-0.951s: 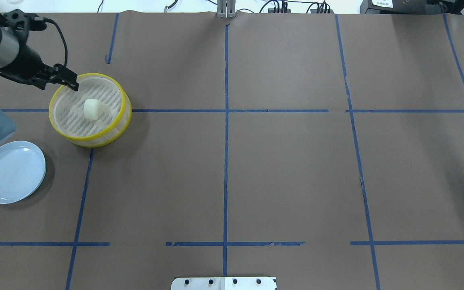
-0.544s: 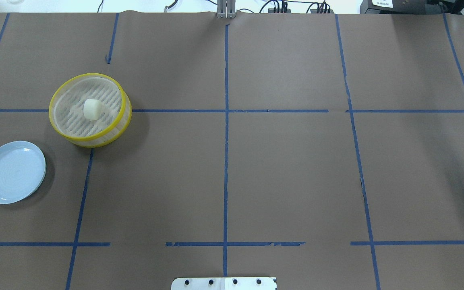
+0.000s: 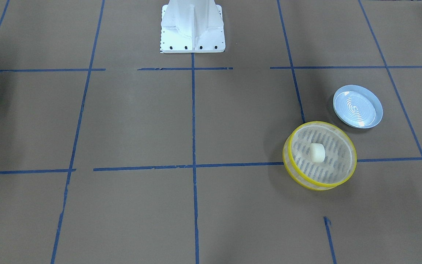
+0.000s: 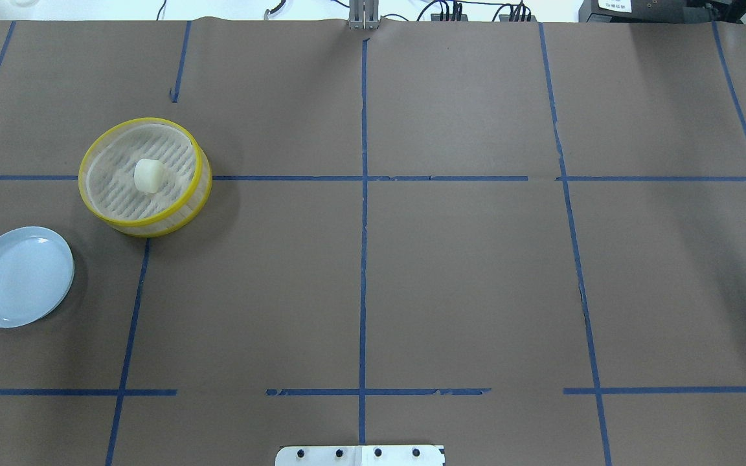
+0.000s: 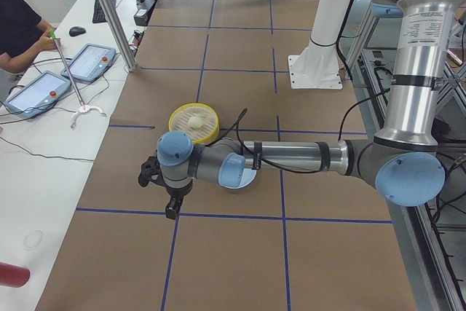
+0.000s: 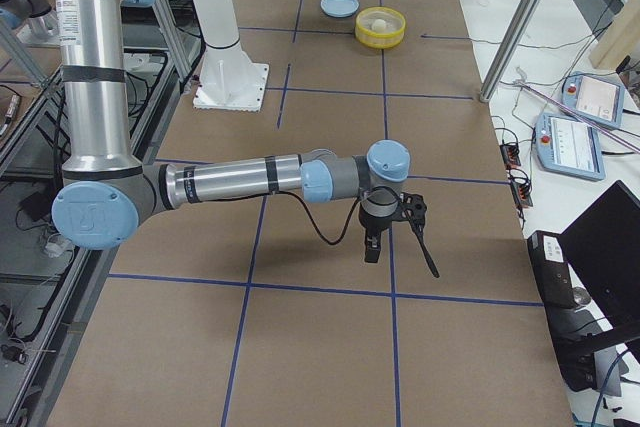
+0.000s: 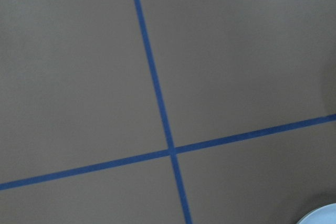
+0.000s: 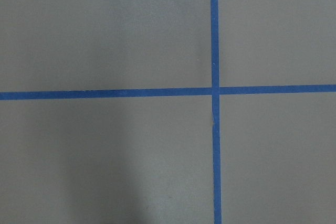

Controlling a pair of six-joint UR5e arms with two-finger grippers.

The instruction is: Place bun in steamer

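Note:
The cream-white bun (image 4: 148,175) lies in the middle of the yellow-rimmed steamer (image 4: 114,194) at the table's left. Both also show in the front-facing view, the bun (image 3: 317,152) on the steamer's (image 3: 335,163) slotted floor. No gripper touches them. My left gripper (image 5: 172,207) shows only in the exterior left view, pointing down over bare table away from the steamer (image 5: 182,127). My right gripper (image 6: 373,247) shows in the exterior right view and at the top edge of the exterior left view, far from the steamer (image 6: 385,37). I cannot tell whether either is open or shut.
An empty pale blue plate (image 4: 20,277) lies near the steamer, toward the robot; it also shows in the front-facing view (image 3: 358,106). Blue tape lines cross the brown table cover. The robot's white base (image 3: 192,25) stands at mid-table edge. An operator sits beyond the table.
My left arm, whose gripper was at the steamer's far left rim, has pulled back out of the overhead view to the left. The bun and steamer have not moved.

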